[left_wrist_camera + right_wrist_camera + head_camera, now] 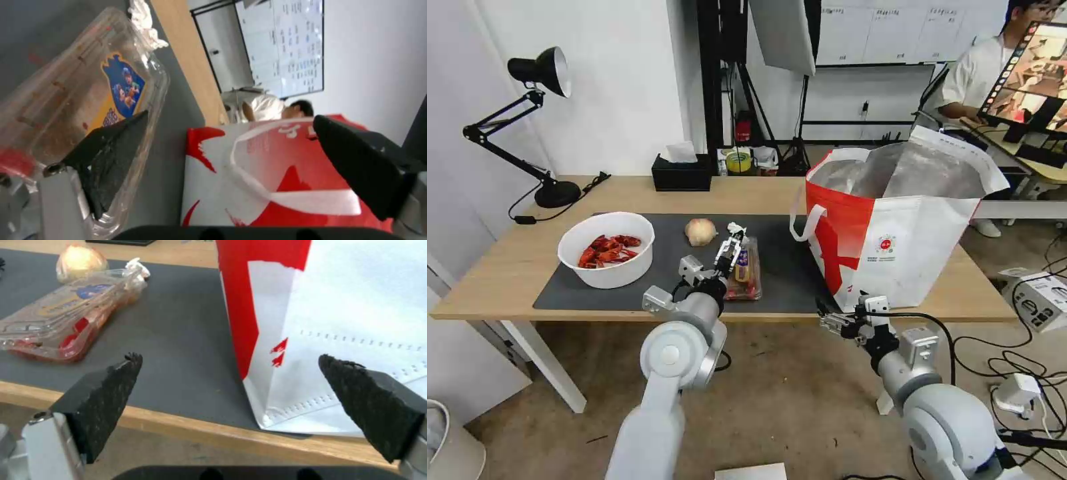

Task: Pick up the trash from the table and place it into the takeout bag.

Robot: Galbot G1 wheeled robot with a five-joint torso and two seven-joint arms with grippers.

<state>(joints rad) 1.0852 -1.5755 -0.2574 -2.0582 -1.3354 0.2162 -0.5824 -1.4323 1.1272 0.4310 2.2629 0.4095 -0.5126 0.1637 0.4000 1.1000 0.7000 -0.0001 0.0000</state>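
Left tool (732, 248) sits over the clear tray (744, 269), mid-mat near the surface's front edge, fingers spread wide, nothing gripped. In the wrist view one finger overlaps the tray rim, the other is well out toward the bag; can't tell if it's touching.

Right tool (835, 321) hangs just off the front edge by the takeout bag's (894, 233) near corner, wide open, empty.

Tray: thin clear plastic, prob v. light, flexy, slick, scraps inside. Take it across the narrow width at the rim, keep it level or it spills.

Other trash:
- bowl (607, 248) w/ crayfish shells, left end of mat. Rigid, heavier; grab by the rim.
- beige ball (700, 231), toward mat's back edge. May roll.
- tissue (138, 266), touching tray's far end. Soft, near weightless.

Bag stands open at mat's right end, soft walls.
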